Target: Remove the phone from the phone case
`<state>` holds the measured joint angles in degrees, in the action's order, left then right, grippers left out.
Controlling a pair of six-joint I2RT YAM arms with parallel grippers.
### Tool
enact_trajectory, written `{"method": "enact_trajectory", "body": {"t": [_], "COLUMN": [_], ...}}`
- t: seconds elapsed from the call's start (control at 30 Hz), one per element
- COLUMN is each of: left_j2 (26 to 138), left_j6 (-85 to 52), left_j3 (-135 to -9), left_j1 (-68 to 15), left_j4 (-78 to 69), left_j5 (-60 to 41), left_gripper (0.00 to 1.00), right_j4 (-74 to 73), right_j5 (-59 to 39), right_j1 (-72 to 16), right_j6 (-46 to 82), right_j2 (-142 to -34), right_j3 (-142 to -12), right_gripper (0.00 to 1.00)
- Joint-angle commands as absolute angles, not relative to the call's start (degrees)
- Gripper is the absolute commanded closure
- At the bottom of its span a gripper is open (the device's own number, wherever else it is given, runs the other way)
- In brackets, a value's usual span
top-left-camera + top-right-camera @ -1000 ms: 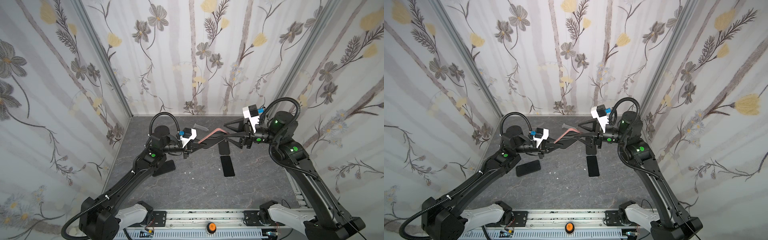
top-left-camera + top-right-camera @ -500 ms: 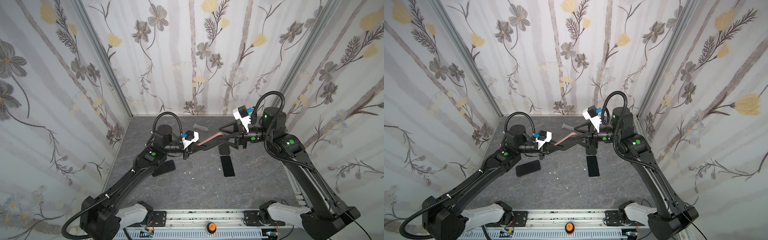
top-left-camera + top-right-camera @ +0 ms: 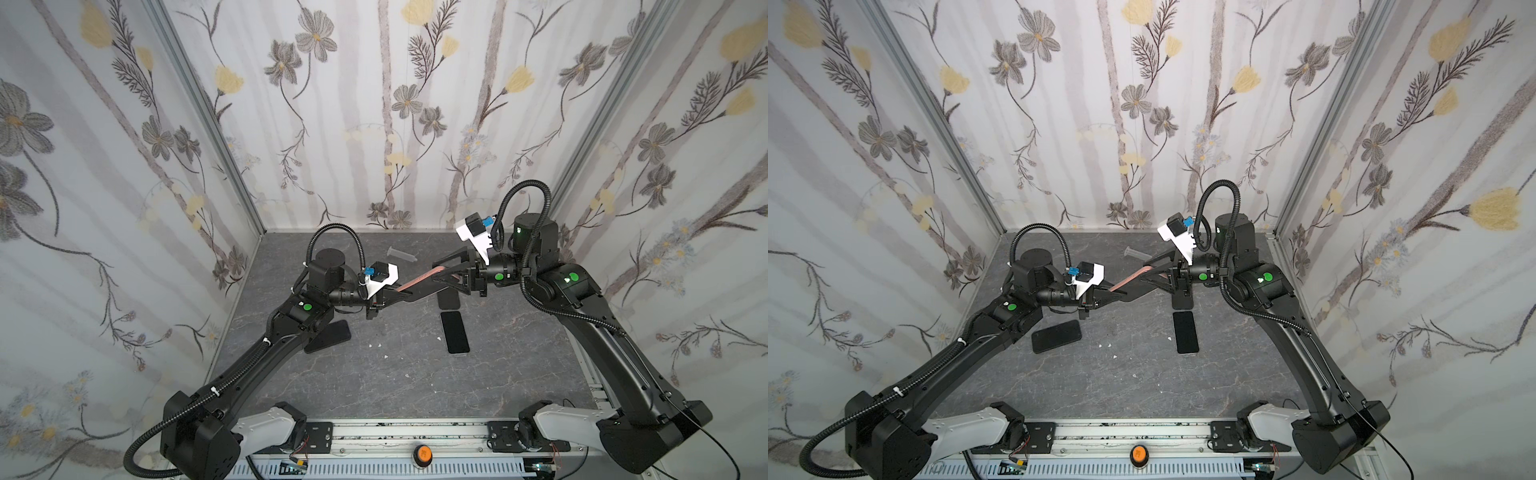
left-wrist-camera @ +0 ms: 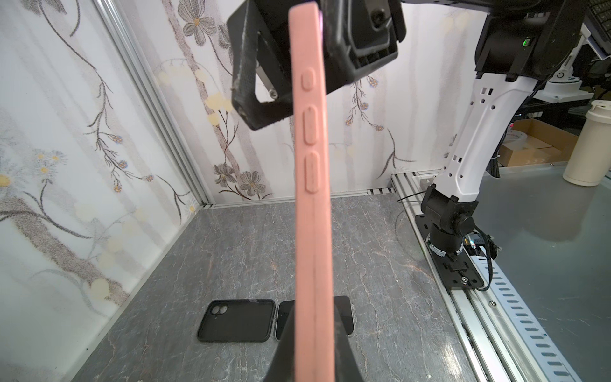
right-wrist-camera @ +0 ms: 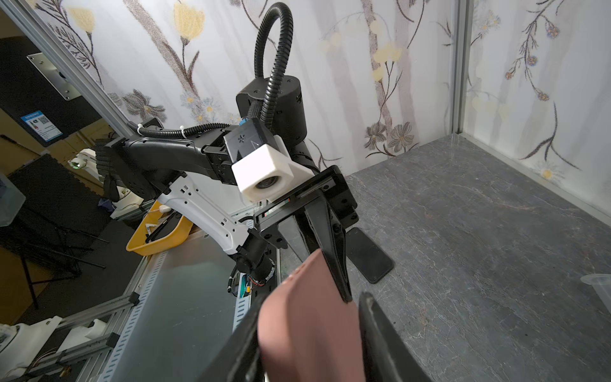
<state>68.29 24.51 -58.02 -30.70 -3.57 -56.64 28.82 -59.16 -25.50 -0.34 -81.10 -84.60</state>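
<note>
Now, your left gripper (image 3: 405, 294) pinches the case (image 3: 419, 280) in mid-air; the right gripper (image 3: 436, 274) straddles its far end, grip unclear. Pull unevenly and it may slip free and fall.

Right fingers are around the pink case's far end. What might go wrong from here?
1. The right gripper straddles the far end of the pink case, with a gap showing beside one finger in the left wrist view; pulling before it closes would likely slip.
2. The left gripper pinches only the other end, in mid-air; a phone popping free could drop onto the table, near the black phone and black case.
</note>
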Motion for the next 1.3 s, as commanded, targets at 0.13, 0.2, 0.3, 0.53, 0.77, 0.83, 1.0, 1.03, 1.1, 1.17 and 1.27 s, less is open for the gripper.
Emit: {"method": "enact_trajectory", "body": {"t": [0.13,0.2,0.3,0.53,0.77,0.83,1.0,1.03,1.1,1.17,1.27], "left_j2": [68.03,67.86,67.85,68.25,68.29,68.04,67.42,67.33,67.20,66.82,66.23], "left_j6": [26.62,27.10,28.40,31.08,33.80,34.40,35.79,36.16,36.49,36.64,36.82], "left_j3": [-57.96,-58.01,-58.09,-59.34,-59.77,-59.68,-59.59,-59.50,-59.52,-59.34,-59.12], "left_j1": [-30.70,-30.67,-30.65,-30.69,-30.68,-30.67,-30.67,-30.67,-30.68,-30.70,-30.67], "left_j4": [-5.27,-5.10,-4.76,-3.70,-2.88,-2.58,-2.13,-2.03,-1.85,-1.75,-1.65], "left_j5": [-56.39,-55.43,-53.88,-50.20,-46.03,-45.05,-42.99,-42.50,-42.02,-41.75,-41.18], "left_gripper": [1.00,1.00,1.00,1.00,1.00,1.00,1.00,1.00,1.00,1.00,1.00], "right_j4": [26.34,25.64,23.82,23.35,23.37,22.88,20.59,20.52,20.31,19.43,18.01], "right_j5": [-62.48,-62.82,-62.86,-60.87,-58.24,-57.78,-57.75,-57.59,-57.23,-56.97,-56.21], "right_j1": [-25.49,-25.54,-25.51,-25.57,-25.55,-25.57,-25.54,-25.48,-25.45,-25.42,-25.33], "right_j6": [4.12,5.82,9.54,13.86,16.06,16.97,19.69,20.02,20.58,21.62,23.24], "right_j2": [-82.35,-82.57,-82.79,-83.65,-83.94,-83.94,-84.19,-84.35,-84.63,-84.64,-84.64], "right_j3": [-84.90,-84.81,-84.31,-83.76,-82.67,-82.14,-81.31,-81.30,-81.34,-81.06,-80.77], "right_gripper": [0.63,0.64,0.64,0.65,0.63,0.63,0.60,0.59,0.60,0.60,0.60]}}
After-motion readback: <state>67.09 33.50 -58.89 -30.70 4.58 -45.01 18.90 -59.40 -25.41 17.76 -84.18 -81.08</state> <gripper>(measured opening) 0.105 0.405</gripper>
